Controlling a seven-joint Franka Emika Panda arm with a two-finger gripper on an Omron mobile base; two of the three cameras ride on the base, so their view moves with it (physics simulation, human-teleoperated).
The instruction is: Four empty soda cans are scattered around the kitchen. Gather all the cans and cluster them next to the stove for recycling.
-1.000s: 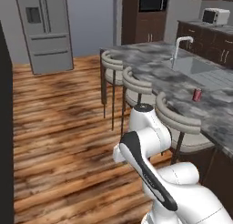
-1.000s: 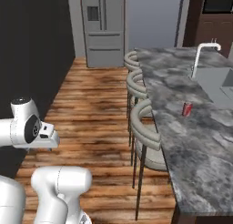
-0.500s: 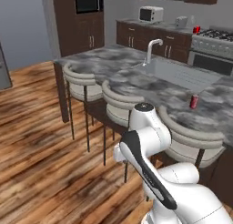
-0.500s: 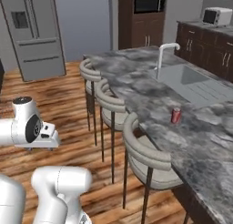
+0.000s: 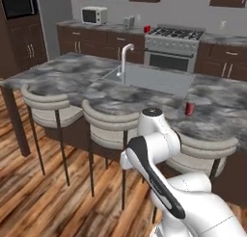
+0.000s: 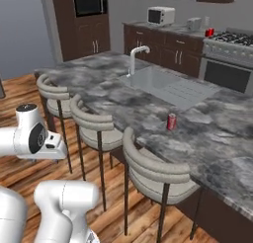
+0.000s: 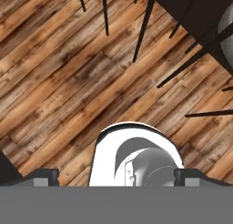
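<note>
Jaws wide; two soda cans [image 5: 190, 108], one stove [image 5: 174, 48]

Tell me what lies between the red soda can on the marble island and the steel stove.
In the right base view, bare marble and a sink corner, then a floor gap, separate the red soda can from the stove.

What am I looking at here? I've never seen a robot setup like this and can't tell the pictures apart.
It's a rendered kitchen. The white arm stands on a driving base; two cameras behind it look over the island counter, one from each side. The third looks down from the hand at the wood floor and stool legs. The gripper is open and holds nothing. A red soda can stands on the island near the sink. More red stands beside the stove.
</note>
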